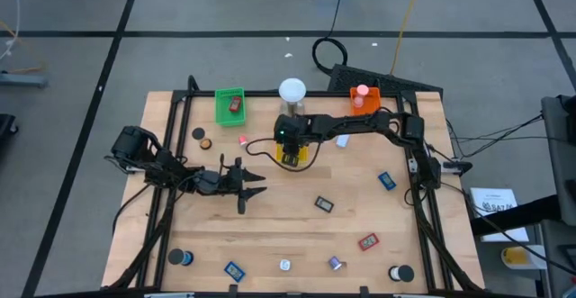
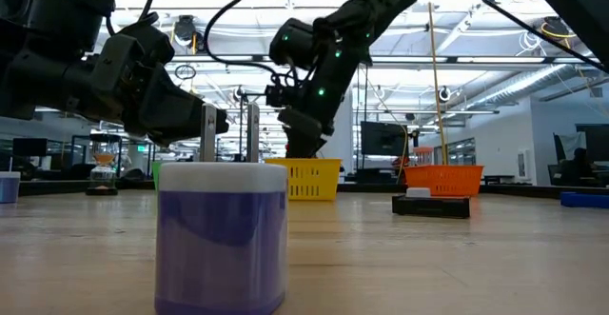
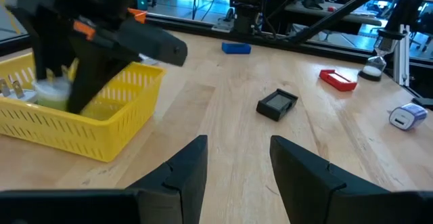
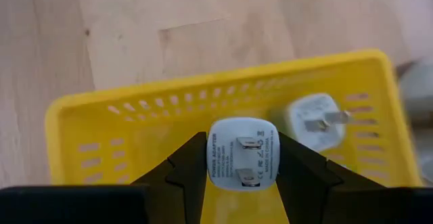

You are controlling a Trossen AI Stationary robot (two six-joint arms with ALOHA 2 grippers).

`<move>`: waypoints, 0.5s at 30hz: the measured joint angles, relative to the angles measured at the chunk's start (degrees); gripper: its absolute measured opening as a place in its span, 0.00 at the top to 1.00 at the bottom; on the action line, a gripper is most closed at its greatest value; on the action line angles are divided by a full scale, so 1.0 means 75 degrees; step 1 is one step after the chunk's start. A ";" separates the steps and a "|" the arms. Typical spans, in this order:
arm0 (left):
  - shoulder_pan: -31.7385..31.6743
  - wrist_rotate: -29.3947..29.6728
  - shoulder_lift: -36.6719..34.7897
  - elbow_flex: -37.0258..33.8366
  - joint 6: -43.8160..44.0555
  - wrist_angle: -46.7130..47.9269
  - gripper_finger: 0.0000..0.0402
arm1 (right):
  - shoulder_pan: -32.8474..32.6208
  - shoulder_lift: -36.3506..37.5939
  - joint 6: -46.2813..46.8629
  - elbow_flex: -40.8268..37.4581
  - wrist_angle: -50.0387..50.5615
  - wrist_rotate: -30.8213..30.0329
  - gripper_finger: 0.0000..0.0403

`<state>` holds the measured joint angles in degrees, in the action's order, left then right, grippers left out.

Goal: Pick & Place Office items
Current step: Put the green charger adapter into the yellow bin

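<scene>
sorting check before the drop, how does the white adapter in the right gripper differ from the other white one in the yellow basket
The held adapter sits clamped between the right gripper's fingers above the yellow basket; the loose adapter lies inside it. The held adapter faces the wrist camera prong-end on, label visible; the loose adapter lies turned, prongs pointing sideways. Both are white plug adapters with two metal prongs.

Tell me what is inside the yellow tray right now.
One white power adapter lies inside the yellow tray. The right end effector holds a second adapter above it, hiding part of the tray floor, so anything beneath stays unseen.
</scene>
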<state>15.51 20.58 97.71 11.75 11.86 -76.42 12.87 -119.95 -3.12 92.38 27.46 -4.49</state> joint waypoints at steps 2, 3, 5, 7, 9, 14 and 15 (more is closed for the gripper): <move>0.0000 0.0000 0.0000 0.0000 0.0009 0.0005 0.60 | 0.0028 -0.0004 -0.0116 -0.0017 0.0055 0.0026 0.66; 0.0000 0.0000 0.0000 0.0000 0.0006 0.0003 0.60 | 0.0028 -0.0025 -0.0155 -0.0015 -0.0016 0.0032 0.66; 0.0000 -0.0002 0.0000 0.0000 0.0011 0.0000 0.60 | 0.0036 -0.0155 -0.0201 0.0008 -0.0202 0.0034 0.66; 0.0000 -0.0003 0.0000 0.0000 0.0012 0.0001 0.60 | 0.0043 -0.0227 -0.0226 -0.0007 -0.0111 0.0039 0.66; 0.0000 -0.0003 0.0000 0.0000 0.0026 0.0000 0.60 | 0.0043 -0.0238 -0.0300 -0.0024 -0.0063 0.0038 0.66; 0.0000 -0.0009 0.0000 0.0000 0.0038 -0.0001 0.60 | 0.0046 -0.0352 -0.0347 -0.0009 -0.0256 0.0010 0.66; 0.0000 -0.0009 0.0000 0.0000 0.0038 0.0000 0.60 | 0.0046 -0.0333 -0.0343 -0.0008 -0.0308 0.0018 0.65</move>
<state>15.51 20.51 97.71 11.75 12.14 -76.42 13.21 -122.45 -5.69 92.31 25.15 -4.36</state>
